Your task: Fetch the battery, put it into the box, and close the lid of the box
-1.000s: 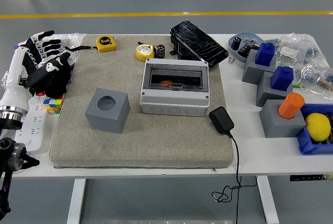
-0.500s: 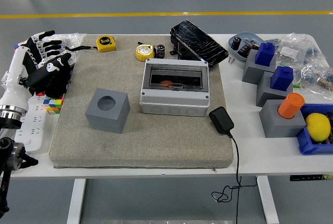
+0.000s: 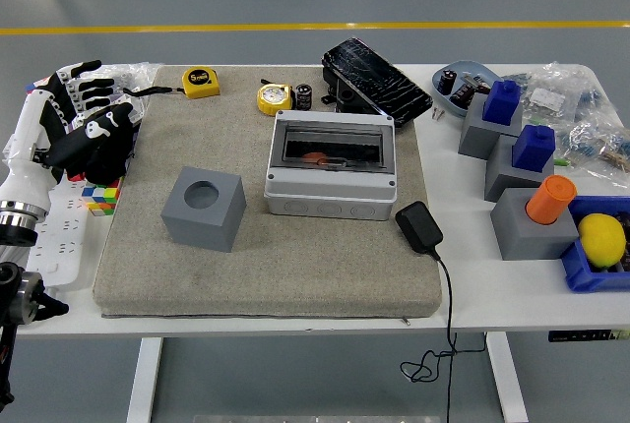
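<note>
Little change is seen across the last second: the left hand (image 3: 94, 143), at the left edge of the frame, has drifted slightly further left and away from the mat, while everything on the table has stayed in place. Its black fingers are loosely curled and nothing is held in them. The right hand is not seen.

The grey box (image 3: 331, 169) sits at the centre of the mat (image 3: 266, 266), its dark transparent lid (image 3: 333, 146) lying down over the opening. An orange object (image 3: 315, 157) is visible through that lid; whether it is the battery cannot be told. A small black cylinder (image 3: 303, 96), possibly a battery, stands just beside the yellow tape measure (image 3: 275, 98), above the box.

The task is judged either finished, with the arm retreating, or not yet begun.
</note>
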You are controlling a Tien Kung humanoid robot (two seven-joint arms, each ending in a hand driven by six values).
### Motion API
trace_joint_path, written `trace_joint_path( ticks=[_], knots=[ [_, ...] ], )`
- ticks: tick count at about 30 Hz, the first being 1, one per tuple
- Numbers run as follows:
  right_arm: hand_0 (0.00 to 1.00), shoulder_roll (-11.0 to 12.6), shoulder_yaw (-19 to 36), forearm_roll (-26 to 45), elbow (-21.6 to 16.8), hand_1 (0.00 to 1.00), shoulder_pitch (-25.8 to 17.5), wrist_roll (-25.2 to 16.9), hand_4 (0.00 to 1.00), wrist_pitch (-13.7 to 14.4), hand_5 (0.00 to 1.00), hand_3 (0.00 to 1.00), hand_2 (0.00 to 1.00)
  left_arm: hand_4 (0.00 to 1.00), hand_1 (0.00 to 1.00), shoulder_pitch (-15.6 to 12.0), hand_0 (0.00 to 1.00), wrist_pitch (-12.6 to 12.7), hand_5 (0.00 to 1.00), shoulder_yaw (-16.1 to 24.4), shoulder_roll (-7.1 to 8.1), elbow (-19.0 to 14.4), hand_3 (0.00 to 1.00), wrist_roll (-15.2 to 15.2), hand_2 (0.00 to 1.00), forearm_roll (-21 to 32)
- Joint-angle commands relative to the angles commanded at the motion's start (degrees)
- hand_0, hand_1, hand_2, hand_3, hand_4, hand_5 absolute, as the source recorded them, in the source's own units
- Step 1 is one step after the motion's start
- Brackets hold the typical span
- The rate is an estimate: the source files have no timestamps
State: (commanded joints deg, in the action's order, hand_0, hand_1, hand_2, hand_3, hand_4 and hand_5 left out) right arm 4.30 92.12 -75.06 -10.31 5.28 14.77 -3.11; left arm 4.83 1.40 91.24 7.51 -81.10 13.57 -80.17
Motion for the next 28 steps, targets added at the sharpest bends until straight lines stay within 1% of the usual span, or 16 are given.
trace_joint_path(
  ticks=[4, 10, 15, 22, 28],
  knots=[
    [0.769, -0.4, 1.0, -0.5, 0.0, 0.721, -0.4, 0.0, 0.998, 0.1, 0.709, 0.735, 0.730, 0.998, 0.654, -0.9, 0.609, 0.0, 0.334, 0.7, -0.28, -0.4, 0.747, -0.1, 0.642, 0.0],
    [0.768, -0.9, 2.2, -0.9, 0.0, 0.721, -0.6, 0.0, 0.998, 0.3, 0.709, 0.733, 0.729, 0.998, 0.652, -2.0, 0.611, -0.1, 0.336, 0.7, -0.04, -0.8, 0.747, -0.4, 0.642, -0.1],
    [0.769, -1.3, 2.7, -1.0, 0.0, 0.721, -1.0, 0.0, 0.998, 0.5, 0.709, 0.734, 0.730, 0.998, 0.649, -3.1, 0.609, -0.3, 0.333, 0.1, 0.41, -0.7, 0.747, -0.6, 0.637, -0.2],
    [0.769, -1.7, 4.3, -1.5, 0.0, 0.721, -2.8, -0.1, 0.998, 0.8, 0.708, 0.733, 0.730, 0.998, 0.649, -4.8, 0.610, -0.7, 0.333, -0.9, 1.02, -0.1, 0.747, -1.2, 0.634, -0.7],
    [0.768, -2.1, 6.9, -3.6, 0.0, 0.722, -4.2, 0.5, 0.998, 1.0, 0.709, 0.734, 0.730, 0.998, 0.648, -5.5, 0.608, -1.0, 0.333, -1.7, 0.73, -0.1, 0.748, -1.6, 0.629, -1.1]
  ],
)
